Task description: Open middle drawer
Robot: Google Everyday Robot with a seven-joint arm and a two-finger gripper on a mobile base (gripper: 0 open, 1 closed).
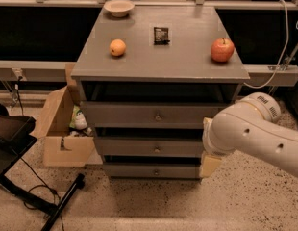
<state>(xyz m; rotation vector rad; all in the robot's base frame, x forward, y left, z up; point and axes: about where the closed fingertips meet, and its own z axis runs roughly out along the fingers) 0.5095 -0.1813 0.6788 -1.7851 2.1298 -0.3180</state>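
- Gripper [210, 164] hangs at the cabinet's [158, 74] right edge, beside the lower drawers; it is wide open.
- Middle drawer [134, 147] sits shut, knob [156, 150] centred.
- Floor [154, 201] stretches in front.

Dim, warm overhead light; gripper [210, 165] lower right.

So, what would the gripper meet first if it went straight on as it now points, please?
The gripper points down beside the right end of the bottom drawer, so probably the speckled floor first. Depth is unclear, and it could graze that drawer's front.
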